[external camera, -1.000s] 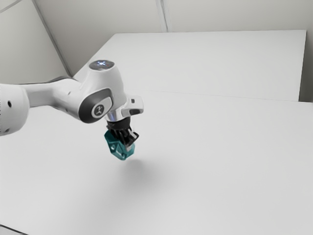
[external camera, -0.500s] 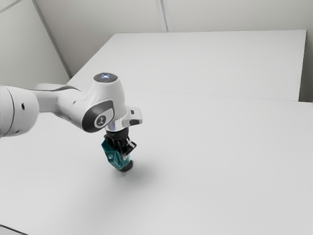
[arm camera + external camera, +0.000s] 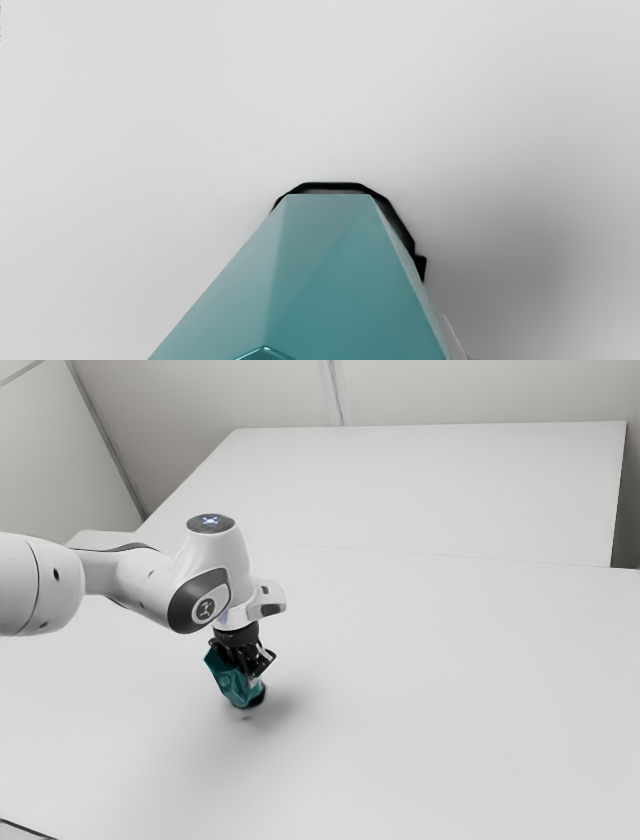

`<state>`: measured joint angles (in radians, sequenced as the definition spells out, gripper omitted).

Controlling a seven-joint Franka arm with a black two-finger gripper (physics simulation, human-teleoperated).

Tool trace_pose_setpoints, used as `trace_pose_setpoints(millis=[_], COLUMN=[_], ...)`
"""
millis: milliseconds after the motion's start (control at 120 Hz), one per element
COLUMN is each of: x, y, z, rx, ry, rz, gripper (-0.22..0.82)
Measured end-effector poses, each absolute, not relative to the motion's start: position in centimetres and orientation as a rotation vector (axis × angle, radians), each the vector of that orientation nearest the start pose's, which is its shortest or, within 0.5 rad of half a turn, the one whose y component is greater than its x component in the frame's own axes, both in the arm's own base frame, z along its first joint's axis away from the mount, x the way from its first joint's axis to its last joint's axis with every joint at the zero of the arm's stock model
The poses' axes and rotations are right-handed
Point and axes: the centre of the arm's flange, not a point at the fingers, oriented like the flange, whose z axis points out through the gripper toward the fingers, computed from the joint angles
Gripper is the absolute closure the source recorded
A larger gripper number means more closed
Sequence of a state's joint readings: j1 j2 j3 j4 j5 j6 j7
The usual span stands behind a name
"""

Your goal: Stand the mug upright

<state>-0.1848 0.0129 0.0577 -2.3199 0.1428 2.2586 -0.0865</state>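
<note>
Table (image 3: 450, 680), white, runs under and around gripper (image 3: 250, 672); pale wall (image 3: 480, 390) well beyond it. Teal mug (image 3: 230, 681) is tilted, right at gripper, black edge (image 3: 400, 223) at its end away from it; contents hidden. Gripper has hold of mug, exact finger spread unclear. Table contact: can't tell.

A smooth white counter (image 3: 450, 690) spreads through the exterior view, with a faint seam (image 3: 450, 556) running from near twelve o'clock toward three. Past the seam, toward one o'clock, lies a flat white surface (image 3: 430, 490). A pale wall (image 3: 480, 390) stands behind it, with a narrow upright strip (image 3: 337, 390) at twelve. A dark line (image 3: 105, 435) slants down the walls around ten o'clock; another thin dark edge (image 3: 25, 828) crosses the corner near eight.
</note>
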Motion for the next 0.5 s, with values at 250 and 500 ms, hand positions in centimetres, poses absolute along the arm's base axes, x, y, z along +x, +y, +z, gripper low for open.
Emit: trace_pose_setpoints(millis=[250,500], x=[49.8,49.8], y=[-6.4,-7.3], z=[33.1,33.6], rx=[-3.028,-3.027], ry=[0.214,0.256], rz=[0.087,0.074], gripper=[0.65,0.52])
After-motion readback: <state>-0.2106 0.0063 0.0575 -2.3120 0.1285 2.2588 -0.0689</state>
